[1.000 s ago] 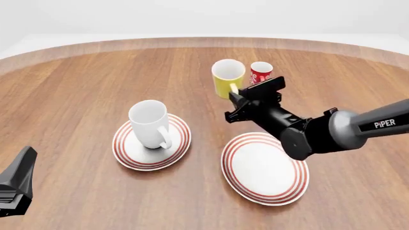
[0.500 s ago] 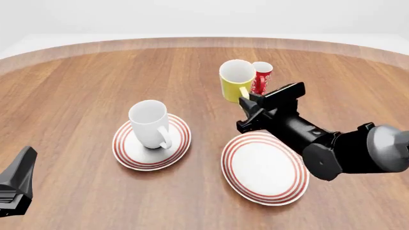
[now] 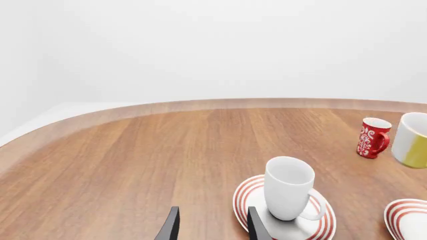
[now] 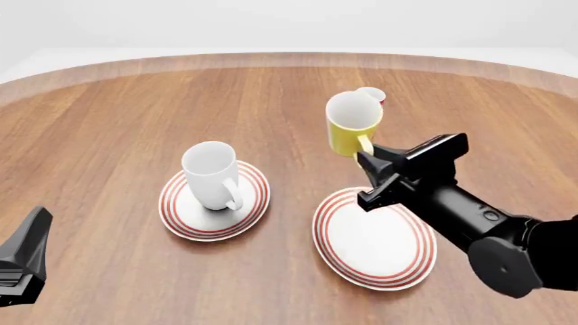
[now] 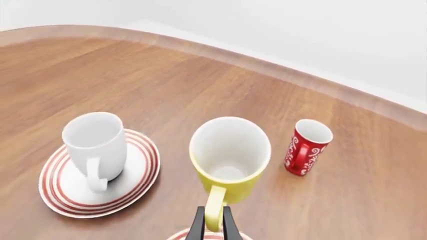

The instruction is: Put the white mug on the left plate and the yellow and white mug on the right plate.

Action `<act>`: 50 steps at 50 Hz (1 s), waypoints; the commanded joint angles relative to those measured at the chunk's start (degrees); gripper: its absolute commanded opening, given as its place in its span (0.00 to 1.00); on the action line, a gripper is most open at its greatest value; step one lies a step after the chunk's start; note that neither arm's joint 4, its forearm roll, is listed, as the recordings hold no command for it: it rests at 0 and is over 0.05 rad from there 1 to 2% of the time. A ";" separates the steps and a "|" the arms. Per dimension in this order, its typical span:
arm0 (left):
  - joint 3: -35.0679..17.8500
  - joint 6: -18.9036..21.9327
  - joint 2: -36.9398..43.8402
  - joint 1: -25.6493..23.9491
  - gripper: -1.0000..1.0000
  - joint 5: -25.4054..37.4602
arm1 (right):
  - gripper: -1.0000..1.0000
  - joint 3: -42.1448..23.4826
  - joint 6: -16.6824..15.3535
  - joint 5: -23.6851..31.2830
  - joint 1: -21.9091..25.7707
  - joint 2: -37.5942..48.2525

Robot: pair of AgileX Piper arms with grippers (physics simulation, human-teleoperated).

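Note:
The white mug (image 4: 210, 176) stands upright on the left plate (image 4: 176, 215), handle toward the camera. My right gripper (image 4: 367, 156) is shut on the handle of the yellow and white mug (image 4: 352, 125). It holds the mug upright in the air, just beyond the far rim of the right plate (image 4: 361, 261), which has nothing on it. In the right wrist view the fingers (image 5: 199, 226) pinch the yellow handle (image 5: 215, 207) below the mug (image 5: 230, 150). My left gripper (image 4: 32, 229) is open and empty at the near left; its fingers (image 3: 171, 227) show in the left wrist view.
A slim red mug with white swirls (image 5: 305, 147) stands on the table behind the yellow mug and is mostly hidden by it in the front view (image 4: 374, 93). The left wrist view shows the white mug (image 3: 288, 187) on its plate (image 3: 245, 196).
My right arm has lifted the yellow and white mug and carried it right and nearer, from beside the red mug toward the right plate. The left arm has not moved.

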 commanded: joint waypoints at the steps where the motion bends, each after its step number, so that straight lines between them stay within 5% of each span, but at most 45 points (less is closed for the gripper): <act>1: 0.00 0.00 0.00 0.00 1.00 0.00 | 0.00 4.75 0.22 0.65 -0.06 -6.03; 50: 0.00 0.00 0.00 0.00 1.00 0.00 | 0.00 19.91 3.49 8.01 0.33 -27.65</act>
